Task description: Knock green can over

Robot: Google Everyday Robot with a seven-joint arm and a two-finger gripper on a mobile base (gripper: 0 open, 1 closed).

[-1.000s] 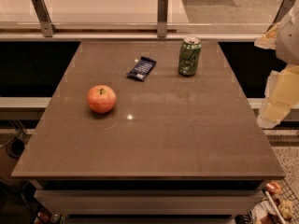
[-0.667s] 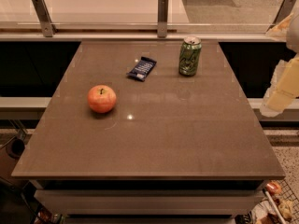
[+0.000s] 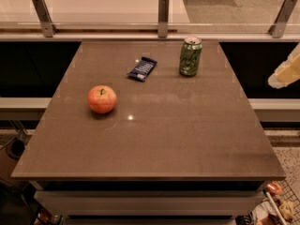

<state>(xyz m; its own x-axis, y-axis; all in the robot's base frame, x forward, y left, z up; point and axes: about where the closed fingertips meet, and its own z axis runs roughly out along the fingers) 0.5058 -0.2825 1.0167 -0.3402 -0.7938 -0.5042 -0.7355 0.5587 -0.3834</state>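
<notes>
Filling most of the view, a broad brown square table with a smooth glossy top [image 3: 154,144] is seen, backed by a glass railing on grey metal posts [image 3: 163,14]. At the right edge, off the table and well apart from everything on it, a pale cream part of the gripper [image 3: 285,74] is shown; whether it is spread or pressed together cannot be told. A green cylindrical metal can with pale streaks and a silver rim [image 3: 190,56] is stood upright near the far right corner. A round red-orange apple [image 3: 101,99] is placed mid-left. A flat dark blue snack wrapper [image 3: 142,69] is laid near the can's left, apart from it.
</notes>
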